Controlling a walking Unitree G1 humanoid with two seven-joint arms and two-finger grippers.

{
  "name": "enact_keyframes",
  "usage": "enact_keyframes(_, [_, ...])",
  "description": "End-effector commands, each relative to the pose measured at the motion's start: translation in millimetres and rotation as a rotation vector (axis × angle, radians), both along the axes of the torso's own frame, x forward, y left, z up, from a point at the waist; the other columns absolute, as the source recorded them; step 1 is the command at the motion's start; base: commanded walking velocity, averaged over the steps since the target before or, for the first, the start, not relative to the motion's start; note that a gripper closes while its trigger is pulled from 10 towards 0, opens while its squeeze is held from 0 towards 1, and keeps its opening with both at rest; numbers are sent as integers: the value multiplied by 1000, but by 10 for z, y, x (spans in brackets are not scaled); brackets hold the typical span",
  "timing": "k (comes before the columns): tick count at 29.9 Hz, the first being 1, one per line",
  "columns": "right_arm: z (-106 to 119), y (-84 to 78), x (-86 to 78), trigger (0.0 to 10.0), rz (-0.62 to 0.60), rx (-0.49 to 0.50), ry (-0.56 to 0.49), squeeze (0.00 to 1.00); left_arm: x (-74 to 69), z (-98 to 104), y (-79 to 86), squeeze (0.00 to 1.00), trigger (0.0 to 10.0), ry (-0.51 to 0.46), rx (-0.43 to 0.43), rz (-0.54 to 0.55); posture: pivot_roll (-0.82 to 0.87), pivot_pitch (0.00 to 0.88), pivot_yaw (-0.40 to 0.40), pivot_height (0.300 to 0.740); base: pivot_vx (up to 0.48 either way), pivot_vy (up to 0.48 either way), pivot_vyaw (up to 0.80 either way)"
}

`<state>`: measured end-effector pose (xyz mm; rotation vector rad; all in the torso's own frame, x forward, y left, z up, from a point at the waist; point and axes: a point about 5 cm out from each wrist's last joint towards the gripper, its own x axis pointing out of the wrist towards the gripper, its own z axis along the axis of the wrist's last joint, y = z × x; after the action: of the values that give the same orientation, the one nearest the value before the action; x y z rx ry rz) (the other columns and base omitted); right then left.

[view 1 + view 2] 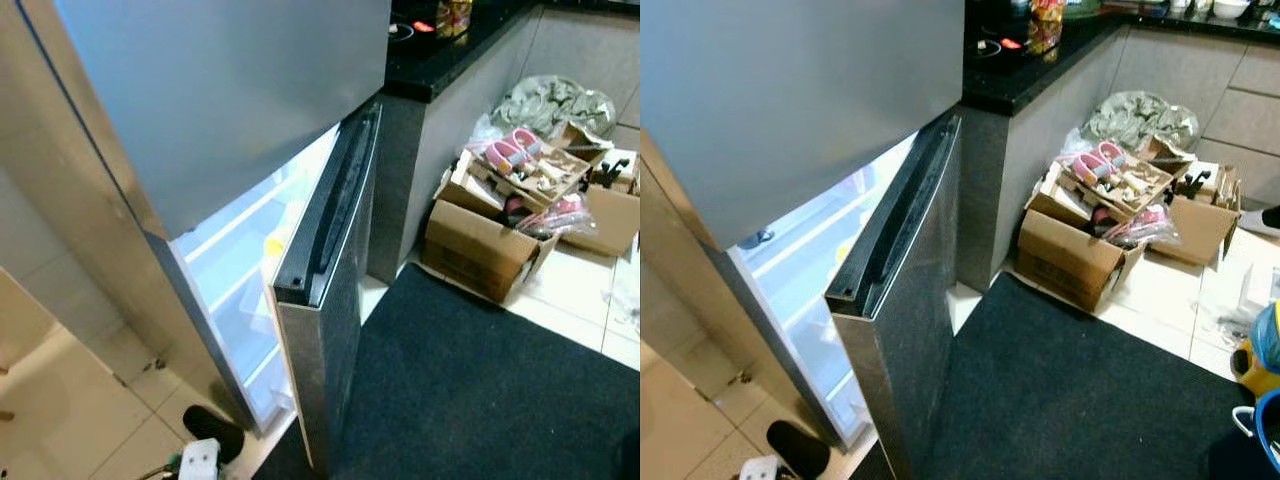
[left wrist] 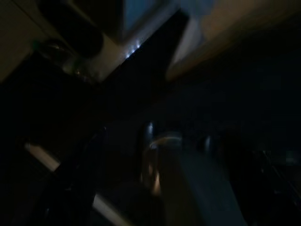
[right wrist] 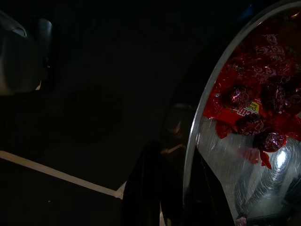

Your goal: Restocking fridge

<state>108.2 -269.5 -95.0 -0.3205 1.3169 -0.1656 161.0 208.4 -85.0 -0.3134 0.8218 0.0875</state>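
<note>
black countertop (image 1: 450,55), dark mat (image 1: 480,390), cardboard boxes (image 1: 480,245)

No legible text; red candy wrappers (image 3: 254,110) print unreadable.

A home kitchen: open fridge (image 1: 250,260), black countertop (image 1: 450,50), tiled floor (image 1: 70,400), cluttered cardboard boxes (image 1: 490,240).

Fridge (image 1: 790,100) lower door (image 1: 902,300) stands open beside cardboard boxes (image 1: 1080,250) on the floor
</note>
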Motion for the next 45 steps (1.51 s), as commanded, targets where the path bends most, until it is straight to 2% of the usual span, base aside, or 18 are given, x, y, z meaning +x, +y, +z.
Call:
enact_keyframes(1, [-6, -9, -33, 10000, 6, -5, 11, 0, 227, 160, 195, 0, 10000, -128, -22, 145, -26, 41, -1, 740, 0, 0, 0])
enact_keyframes(2, [-6, -9, -33, 10000, 6, -5, 11, 0, 227, 160, 195, 0, 10000, -128, -22, 145, -26, 41, -1, 740, 0, 0, 0])
enact_keyframes(4, [-5, -9, -30, 10000, 8, -6, 11, 0, 490, 322, 176, 0, 10000, -265, -149, 197, -26, 41, -1, 740, 0, 0, 0])
enact_keyframes(6, [-5, -9, -29, 10000, 8, -6, 11, 0, 570, 373, 151, 0, 10000, -308, -194, 197, -26, 41, -1, 740, 0, 0, 0])
enact_keyframes(8, [-4, -10, -26, 10000, 10, -6, 10, 0, 803, 522, -78, 0, 10000, -413, -342, 80, -25, 42, -3, 740, 0, 0, 0])
enact_keyframes(9, [-4, -10, -26, 10000, 10, -6, 10, 0, 895, 589, -208, 0, 6471, -451, -394, 11, -28, 43, -1, 740, 0, 0, 0])
enact_keyframes(11, [-4, -9, -26, 10000, 10, -6, 10, 0, 949, 633, -291, 0, 6471, -475, -425, -33, -28, 43, -1, 740, 0, 0, 0])
enact_keyframes(12, [-5, -7, -26, 10000, 10, -5, 10, 0, 997, 673, -365, 0, 0, -495, -451, -62, -32, 43, 0, 740, 0, 0, 0])
enact_keyframes(19, [-10, 4, -31, 10000, 13, -2, 13, 0, 1200, 880, -742, 0, 588, -582, -582, -198, -34, 44, 0, 740, 0, 0, 0])
enact_keyframes(20, [-10, 5, -31, 10000, 14, -3, 14, 0, 1213, 903, -799, 0, 6078, -588, -598, -229, -34, 44, 0, 740, 0, 0, 0])
enact_keyframes(22, [-10, 5, -31, 10000, 15, -3, 14, 0, 1221, 918, -837, 0, 6078, -593, -608, -249, -34, 44, 0, 740, 0, 0, 0])
enact_keyframes(23, [-10, 4, -30, 10000, 14, -3, 13, 0, 1225, 936, -900, 0, 10000, -596, -626, -283, -35, 45, 1, 740, 0, 0, 0])
enact_keyframes(24, [-10, 4, -30, 10000, 14, -3, 13, 0, 1225, 936, -900, 0, 10000, -596, -626, -283, -35, 45, 1, 740, 0, 0, 0])
enact_keyframes(31, [-6, -6, -28, 10000, 12, -6, 11, 0, 1161, 1240, -1649, 0, 10000, -689, -904, -629, -37, 45, 3, 740, 0, 0, 0])
enact_keyframes(34, [-6, -5, -28, 10000, 15, -6, 13, 0, 1121, 1330, -1823, 0, 10000, -710, -965, -703, -37, 45, 3, 740, 0, 0, 0])
enact_keyframes(40, [-9, 4, -28, 10000, 15, -5, 13, 0, 1021, 1172, -1830, 0, 10000, -629, -916, -726, -38, 42, 9, 740, 0, 0, 0])
enact_keyframes(44, [-14, 14, -34, 10000, 13, -4, 12, 0, 945, 870, -1499, 0, 10000, -503, -751, -623, -37, 45, 14, 740, 0, 0, 0])
enact_keyframes(45, [-16, 16, -37, 10000, 13, -4, 12, 0, 887, 736, -1321, 0, 10000, -439, -663, -580, -34, 44, 13, 740, 0, 0, 0])
